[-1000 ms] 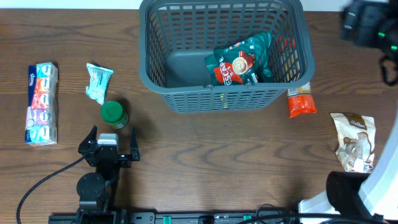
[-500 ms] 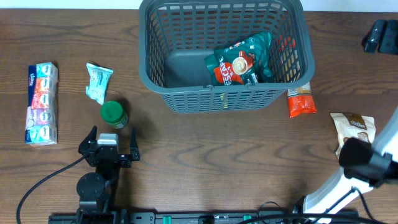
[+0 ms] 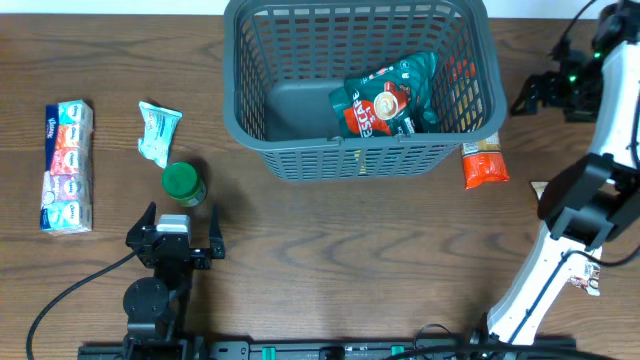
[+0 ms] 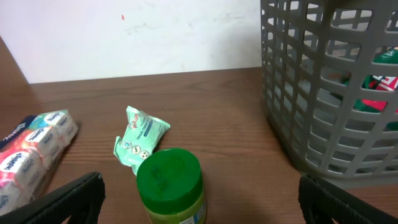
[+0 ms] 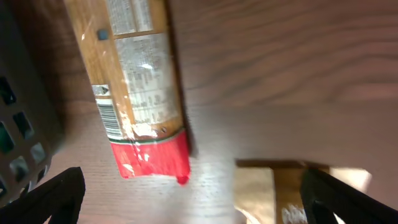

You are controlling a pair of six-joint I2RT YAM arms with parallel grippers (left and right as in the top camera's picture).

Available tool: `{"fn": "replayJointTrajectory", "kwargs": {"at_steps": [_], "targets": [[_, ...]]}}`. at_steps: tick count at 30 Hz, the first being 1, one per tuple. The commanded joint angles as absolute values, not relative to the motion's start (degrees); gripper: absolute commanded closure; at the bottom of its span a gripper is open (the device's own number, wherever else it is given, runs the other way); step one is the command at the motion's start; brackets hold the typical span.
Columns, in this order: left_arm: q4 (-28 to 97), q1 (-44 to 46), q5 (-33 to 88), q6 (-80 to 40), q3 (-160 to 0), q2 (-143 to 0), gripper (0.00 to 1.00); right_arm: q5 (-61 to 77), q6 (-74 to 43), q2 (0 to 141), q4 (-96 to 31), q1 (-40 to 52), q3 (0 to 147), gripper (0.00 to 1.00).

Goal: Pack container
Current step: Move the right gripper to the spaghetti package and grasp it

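container (image 3: pixel 356 150), big grey slotted basket, sits at the far edge of the table (image 3: pixel 350 250), a bit right of centre and upright. inside it, toward the right side, lies a green and red coffee bag (image 3: pixel 385 95); left part of the floor is bare. something red shows behind the bag by the right wall, can't tell what it is.

left gripper (image 3: pixel 182 212) is well above the front left of the table, fingers spread wide w/ nothing btwn them. in the left wrist view the left gripper (image 4: pixel 199 190) faces a green-lidded jar (image 4: pixel 170 186) standing just ahead of it, not touching. behind the jar lies a mint-green sachet (image 4: pixel 138 142), and a tissue pack (image 4: pixel 34 146) lies well off to the left. the container wall (image 4: pixel 323 106) fills the right of that view.

right arm (image 3: pixel 612 120) reaches up along the right edge. right gripper (image 5: pixel 189 180) hangs above the table w/ fingers wide apart, holding nothing. under it lies a brown packet (image 5: pixel 140 93) w/ a red end, just beside the container's front right corner. a beige snack bag (image 5: pixel 273 193) lies near it, partly hidden by the arm from overhead.
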State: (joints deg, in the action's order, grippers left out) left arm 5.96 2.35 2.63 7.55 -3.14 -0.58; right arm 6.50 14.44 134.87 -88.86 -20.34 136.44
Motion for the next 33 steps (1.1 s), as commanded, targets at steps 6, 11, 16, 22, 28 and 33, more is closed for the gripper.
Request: {"fn": "replayJointTrajectory", "kwargs": {"at_steps": [6,11,16,22,28,33], "targets": [[6.55,2.37,2.55,7.90,-1.56,-0.23,0.01,12.86,22.39,135.37,-83.99,-16.27,132.25,0.07],[6.55,2.37,2.55,7.90,-1.56,-0.23,0.02,12.91,22.70,135.37,-80.44,-14.76,129.56,0.07],[6.55,2.37,2.55,7.90,-1.56,-0.23,0.02,12.88,22.98,135.37,-77.45,-13.80,124.79,0.06],[6.55,2.37,2.55,7.90,-1.56,-0.23,0.01,12.88,22.96,135.37,-74.15,-13.74,117.40,0.04],[6.55,2.37,2.55,7.90,-1.56,-0.23,0.01,12.91,22.96,135.37,-69.76,-13.50,109.73,0.03],[6.55,2.37,2.55,7.90,-1.56,-0.23,0.01,12.91,22.98,135.37,-68.03,-13.41,106.48,0.03]]}}
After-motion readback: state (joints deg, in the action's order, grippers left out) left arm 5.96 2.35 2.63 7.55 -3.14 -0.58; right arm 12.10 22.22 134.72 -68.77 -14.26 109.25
